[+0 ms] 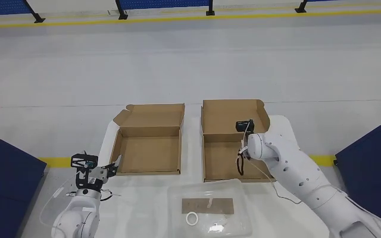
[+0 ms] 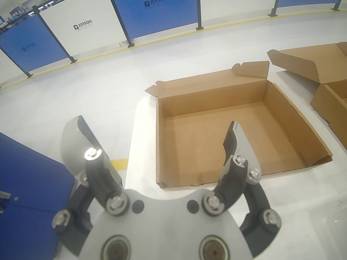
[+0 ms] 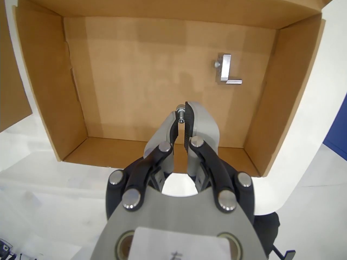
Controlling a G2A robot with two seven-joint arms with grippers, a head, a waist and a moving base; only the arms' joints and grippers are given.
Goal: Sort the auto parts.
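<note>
We see a white table on a pale floor, ringed by blue and white panels carrying a logo. Two open cardboard boxes stand on it, the right box at the left box's 3 o'clock. One L-shaped bracket lies inside the right box. Over that box, the right gripper is clamped on a small bolt. At the left box's 8 o'clock, the left gripper is spread wide.

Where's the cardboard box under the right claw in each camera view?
Top view: the box is the robot's-right one of two on the table.
Left wrist view: the box sits to the right of the empty box, partly cut off by the picture's right edge.
Right wrist view: the box lies under the right claw, which grips a small bolt; a bracket lies inside.
Shared landmark: the white table strip between the boxes.
</note>
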